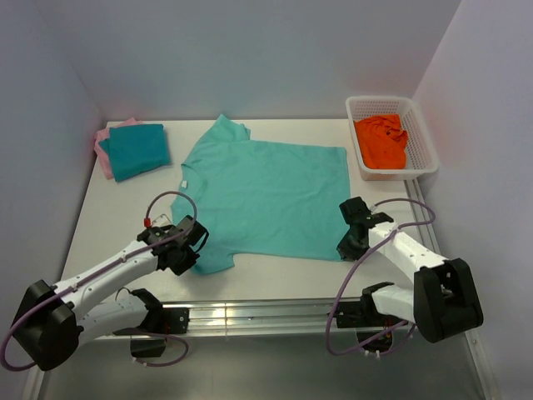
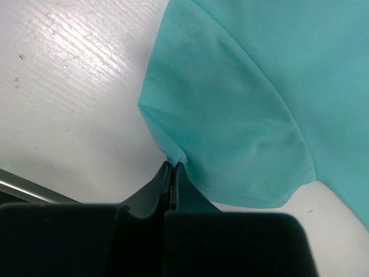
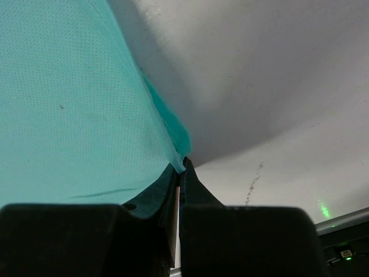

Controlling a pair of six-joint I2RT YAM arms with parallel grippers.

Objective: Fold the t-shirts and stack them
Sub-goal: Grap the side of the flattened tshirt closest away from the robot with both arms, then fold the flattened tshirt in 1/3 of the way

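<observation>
Currently, the mint-green t-shirt (image 1: 266, 196) is clamped near the surface's (image 1: 117, 212) near edge: sleeve by the left end effector (image 2: 173, 168), hem corner by the right end effector (image 3: 180, 167).

Clear at left and lower centre, blocked above.
Passable over bare table (image 1: 108, 212) at the left of the frame; barred upper left by stacked teal t-shirt (image 1: 140, 148) and pink t-shirt (image 1: 102, 142), centre by spread mint-green t-shirt (image 1: 266, 196), upper right by white basket (image 1: 423, 133) of orange cloth (image 1: 381, 142).
</observation>
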